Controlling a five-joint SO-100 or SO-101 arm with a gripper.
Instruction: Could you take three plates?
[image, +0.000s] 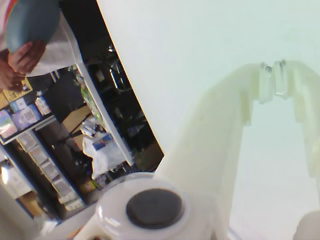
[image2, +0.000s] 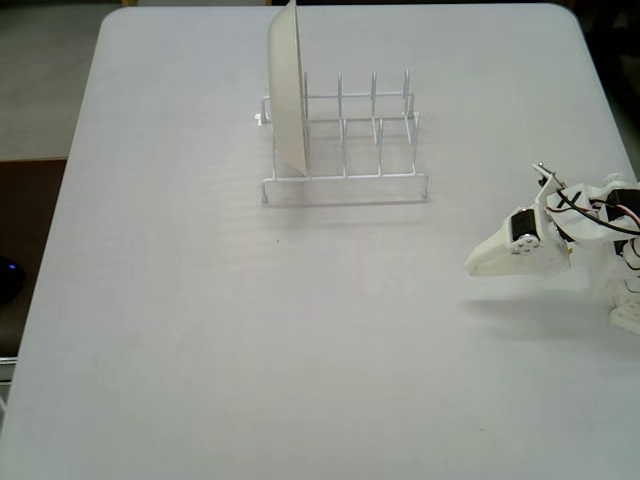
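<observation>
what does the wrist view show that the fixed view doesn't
Only the wrist view shows a hand holding a light blue plate beyond the table edge, with cluttered shelves behind.

Only the fixed view shows the wire rack with one cream plate standing upright in its leftmost slot, the other slots empty.

Both show the white table and the end effector, which looks shut and holds nothing. Yellow and orange plate rims appear only in the wrist view.

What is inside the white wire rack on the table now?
In the fixed view, the wire rack holds only one cream-white plate, standing on edge in its leftmost slot. The other slots are empty. No coloured plate stands in the rack. Nothing looks hidden behind the thin wires.
</observation>
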